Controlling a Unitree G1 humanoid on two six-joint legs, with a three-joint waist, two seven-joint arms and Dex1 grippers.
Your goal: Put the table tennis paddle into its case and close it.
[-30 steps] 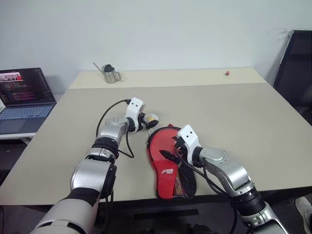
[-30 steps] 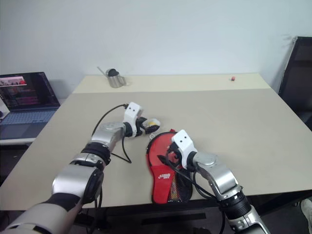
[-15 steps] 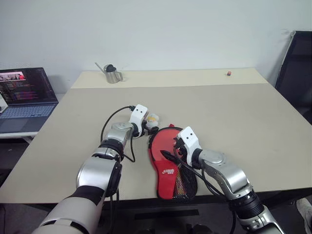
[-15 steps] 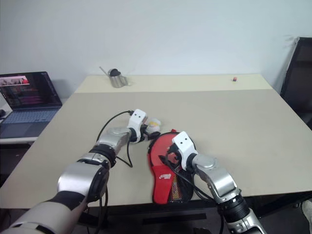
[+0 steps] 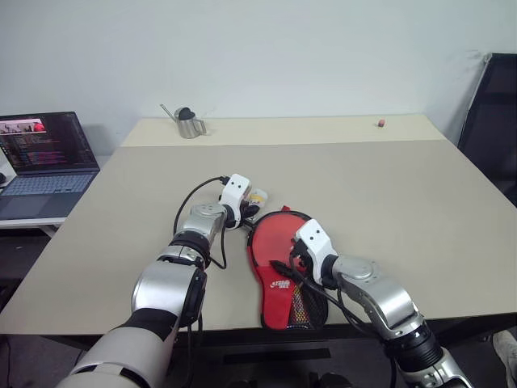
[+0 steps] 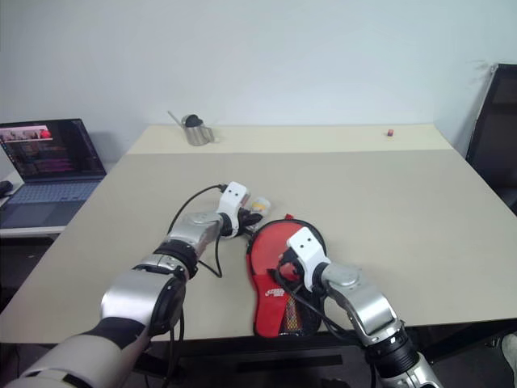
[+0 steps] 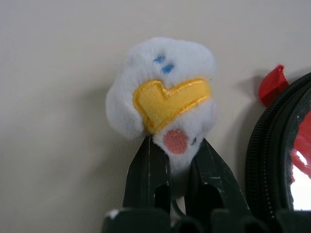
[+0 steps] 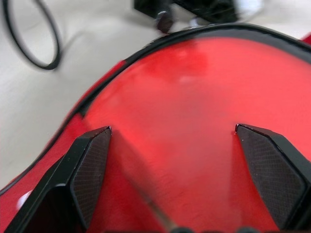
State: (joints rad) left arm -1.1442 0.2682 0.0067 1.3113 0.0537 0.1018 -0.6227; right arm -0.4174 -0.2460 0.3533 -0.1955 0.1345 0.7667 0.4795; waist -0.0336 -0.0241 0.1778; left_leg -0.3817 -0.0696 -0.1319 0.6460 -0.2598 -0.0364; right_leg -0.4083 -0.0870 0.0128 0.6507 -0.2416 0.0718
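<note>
The case (image 5: 273, 242), red with a black zip edge and a small white logo, lies flat near the table's front edge. My right gripper (image 5: 284, 260) hovers open just above its round part, fingers (image 8: 92, 165) spread over smooth red surface (image 8: 184, 111). I cannot tell whether that red is the paddle's face or the case's panel. A striped bit shows through dark mesh (image 5: 304, 307) at the case's near end. My left gripper (image 7: 177, 145) is shut on the lower part of a small white plush toy (image 7: 163, 87) with a yellow beak, just beside the case's far-left rim (image 7: 257, 160).
A metal pitcher (image 5: 187, 124) stands at the far left of the table and a tiny red object (image 5: 380, 123) at the far right. A laptop (image 5: 44, 153) sits on a side desk to the left. A black chair (image 5: 494, 105) is on the right. A black cable (image 5: 190, 206) loops off my left wrist.
My left gripper has closed on the plush toy after standing open around it. The right gripper has sunk a little toward the case. The camera view has shifted slightly.
</note>
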